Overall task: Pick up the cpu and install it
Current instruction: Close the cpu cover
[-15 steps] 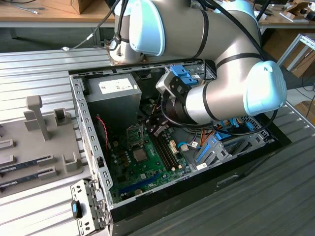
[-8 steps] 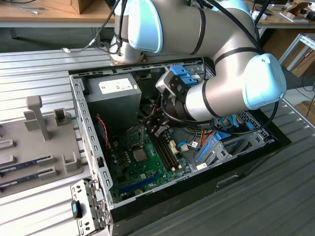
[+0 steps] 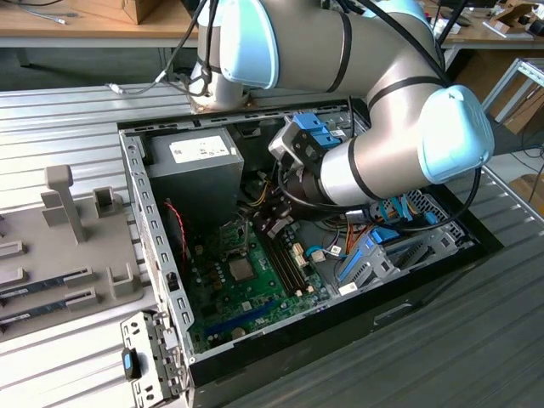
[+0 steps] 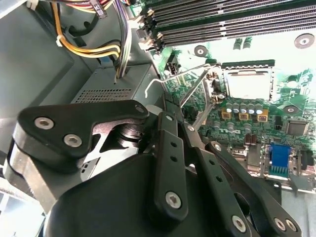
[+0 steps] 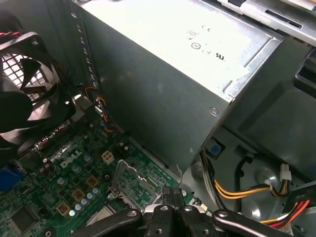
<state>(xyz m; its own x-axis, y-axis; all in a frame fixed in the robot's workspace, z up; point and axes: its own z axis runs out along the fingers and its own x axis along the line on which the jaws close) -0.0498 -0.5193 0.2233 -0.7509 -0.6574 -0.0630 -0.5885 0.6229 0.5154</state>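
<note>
Power-supply box [image 3: 200, 166] stands at the exterior view's left inside the open computer case [image 3: 138, 183]; cpu [image 3: 241, 270] lies flat in its socket on the green board [image 3: 208, 285]; gripper [image 5: 173, 193] is closed on nothing, near the raised socket frame [image 5: 129, 178].

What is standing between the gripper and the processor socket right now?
In the second wrist view, a hinged metal frame and wire lever stand raised between the gripper and the socket.
</note>
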